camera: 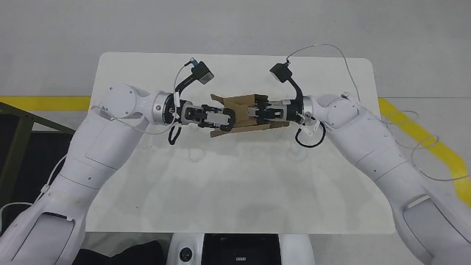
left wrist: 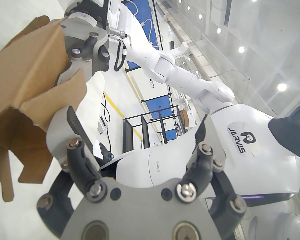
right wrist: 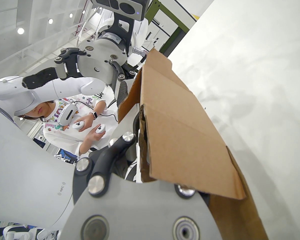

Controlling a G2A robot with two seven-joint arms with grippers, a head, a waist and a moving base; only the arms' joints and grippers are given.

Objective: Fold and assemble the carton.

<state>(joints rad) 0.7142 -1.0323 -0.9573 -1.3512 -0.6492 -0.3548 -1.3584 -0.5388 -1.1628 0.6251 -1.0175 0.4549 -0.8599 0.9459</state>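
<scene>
**Carton Held Over Table, Flaps Yet to Be Folded**

A brown cardboard carton (camera: 239, 104) is held between the two robot arms over the middle of a white table (camera: 221, 184). The right gripper (camera: 257, 112) is judged to be clamped on one wall of the carton, though its fingertips are largely covered by cardboard. The left gripper (left wrist: 137, 121) is spread wide with nothing between its fingers (left wrist: 75, 126). One finger is set just beside a loose flap at the carton's other end.

The job is judged to be partly done. The carton is opened into a rough tube, but its end flaps stick out unfolded and no end is seen closed. The flaps are left to be tucked in and both ends shut.

The overall layout is given by the top view: the arms meet nose to nose with the carton bridging them. The hollow inside and the notched flaps of the open end are shown in the left wrist view. A flat, creased side panel with a ragged edge is shown in the right wrist view. The carton's shadow on the table also appears there, from which the carton is judged to be lifted clear.
</scene>
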